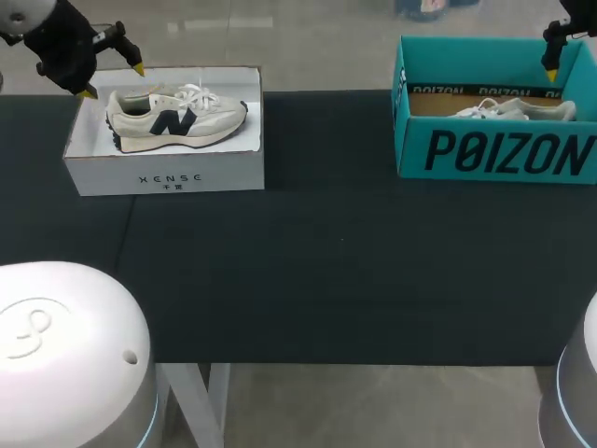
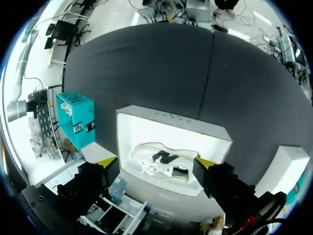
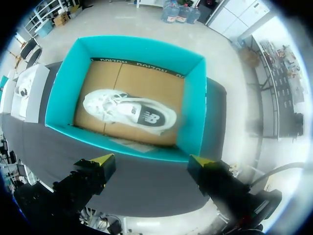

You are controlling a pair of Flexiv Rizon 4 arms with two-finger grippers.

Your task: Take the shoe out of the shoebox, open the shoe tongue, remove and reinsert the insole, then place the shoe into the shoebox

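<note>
My left tool (image 1: 113, 80) hangs open over the cream-and-navy sneaker (image 1: 177, 117) lying in its white cardboard shoebox (image 1: 168, 175), poised, I judge, to lift it; my right tool (image 3: 151, 160), open, hovers over the teal shoebox (image 3: 195, 112).

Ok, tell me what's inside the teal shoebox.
One white sneaker lies on the teal shoebox's brown cardboard floor. Whatever is beneath the sneaker is hidden; inside it a dark insole shows.

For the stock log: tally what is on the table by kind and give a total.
Shoes: 2, a cream shoe in the white shoebox and a white shoe in the teal shoebox.
Shoeboxes: 2, one white and one teal.
Total: 4.
</note>
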